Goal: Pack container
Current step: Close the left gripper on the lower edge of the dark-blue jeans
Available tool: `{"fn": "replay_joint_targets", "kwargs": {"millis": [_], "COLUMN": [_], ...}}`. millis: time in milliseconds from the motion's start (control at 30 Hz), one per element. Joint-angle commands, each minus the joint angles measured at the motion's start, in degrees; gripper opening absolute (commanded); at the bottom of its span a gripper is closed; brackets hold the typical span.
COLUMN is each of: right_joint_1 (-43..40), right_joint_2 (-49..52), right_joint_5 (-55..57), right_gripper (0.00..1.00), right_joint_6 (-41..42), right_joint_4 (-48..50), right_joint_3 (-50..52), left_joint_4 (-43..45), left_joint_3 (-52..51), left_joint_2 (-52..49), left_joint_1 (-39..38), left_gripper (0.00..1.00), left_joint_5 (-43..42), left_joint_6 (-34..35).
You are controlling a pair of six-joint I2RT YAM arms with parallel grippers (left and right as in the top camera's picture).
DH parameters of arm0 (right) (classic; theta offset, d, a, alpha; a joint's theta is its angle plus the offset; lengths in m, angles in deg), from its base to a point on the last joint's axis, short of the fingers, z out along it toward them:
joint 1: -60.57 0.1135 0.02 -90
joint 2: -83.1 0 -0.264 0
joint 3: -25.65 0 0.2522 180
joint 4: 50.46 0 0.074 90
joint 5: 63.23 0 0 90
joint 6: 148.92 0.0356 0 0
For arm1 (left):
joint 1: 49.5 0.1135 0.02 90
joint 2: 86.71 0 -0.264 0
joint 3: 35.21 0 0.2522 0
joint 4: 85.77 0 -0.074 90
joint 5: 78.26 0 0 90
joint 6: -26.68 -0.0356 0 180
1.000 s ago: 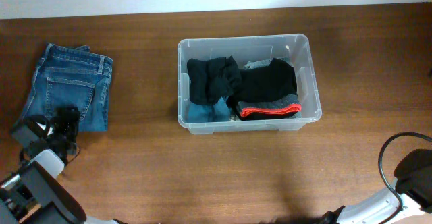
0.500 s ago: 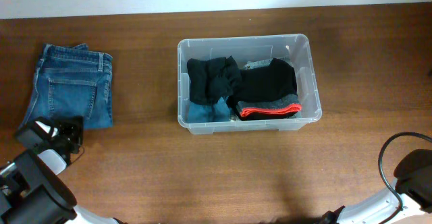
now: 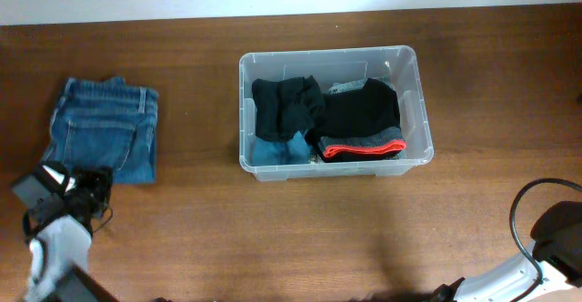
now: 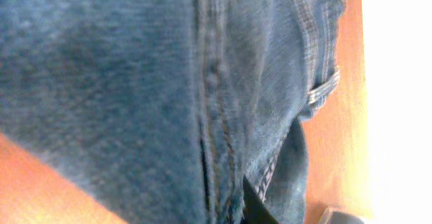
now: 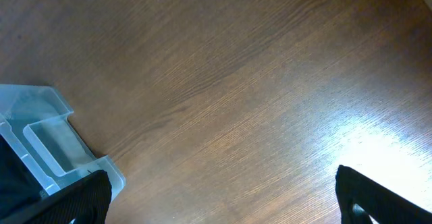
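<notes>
The container (image 3: 411, 65), a clear plastic tub, stands mid-table holding black clothes (image 3: 289, 105), a black garment with a red and grey band (image 3: 362, 145) and a blue piece (image 3: 273, 152). Folded blue jeans (image 3: 105, 125) lie at the left. My left gripper (image 3: 89, 184) is at their near edge, shut on the denim. In the left wrist view the jeans (image 4: 135, 82) fill the frame, and one dark fingertip (image 4: 255, 208) presses against a fold. My right gripper (image 5: 223, 200) stands open over bare wood, with a corner of the container (image 5: 57, 150) to its left.
The right arm and its cable (image 3: 546, 234) sit at the table's near right corner. A pale wall runs along the table's far edge (image 3: 291, 11). Bare wood lies between the jeans and the tub.
My left gripper has shut on the near edge of the jeans. The jeans have slid a little toward the front and right. The right arm has not moved.
</notes>
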Motion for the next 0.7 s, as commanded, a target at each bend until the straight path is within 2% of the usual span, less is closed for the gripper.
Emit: {"fn": "replay_joint_targets", "kwargs": {"millis": [0,100,233,667], "right_joint_1": [0.07,0.07,0.07,0.07], "right_joint_2": [0.04,0.04,0.04,0.04], "right_joint_5": [0.11,0.11,0.11,0.11], "right_gripper": [0.98,0.98,0.98,0.98], "right_joint_6": [-0.13,-0.13,-0.13,-0.13], "right_joint_4": [0.02,0.02,0.02,0.02], "right_joint_3": [-0.09,-0.09,-0.09,-0.09], "left_joint_4": [-6.93,-8.81,-8.66,-5.51], "left_joint_3": [0.0,0.0,0.0,0.02], "left_joint_2": [10.38,12.22,10.21,-6.69], "left_joint_1": [0.09,0.09,0.09,0.09], "left_gripper": [0.01,0.01,0.01,0.01], "left_joint_5": [11.98,12.9,9.94,1.97], "left_joint_6": [-1.36,-1.38,-1.33,-1.36]}}
